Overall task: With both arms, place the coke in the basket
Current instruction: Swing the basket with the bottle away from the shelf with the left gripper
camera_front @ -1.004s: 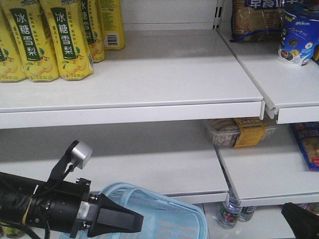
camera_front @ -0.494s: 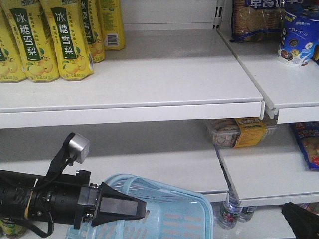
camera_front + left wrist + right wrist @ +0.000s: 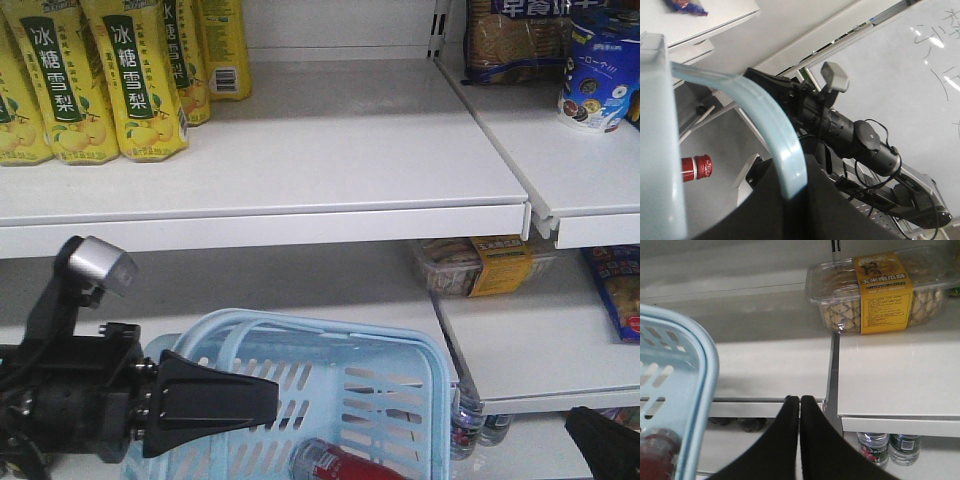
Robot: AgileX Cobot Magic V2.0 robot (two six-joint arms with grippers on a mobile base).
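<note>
The light blue basket point(image 3: 436, 365) hangs tilted at the bottom centre of the front view. My left gripper point(image 3: 274, 398) reaches in from the left. In the left wrist view it is shut point(image 3: 795, 192) on the basket's curved handle point(image 3: 772, 125). The red coke point(image 3: 338, 463) lies inside the basket, its red cap point(image 3: 696, 167) showing. My right gripper point(image 3: 800, 400) is shut on nothing, just right of the basket rim point(image 3: 710, 367), tips toward the shelf edge. It shows as a black shape point(image 3: 578, 422) at the bottom right.
Yellow pear-drink bottles point(image 3: 120, 80) stand on the upper shelf at left, with snack packs point(image 3: 598, 70) at right. A clear cookie box point(image 3: 875, 290) sits on the middle shelf. Water bottles point(image 3: 887, 447) stand below it beside the shelf post point(image 3: 832, 365).
The basket has risen and tipped, so the coke inside now shows. My left arm has lifted and turned. The right gripper has stayed put.
</note>
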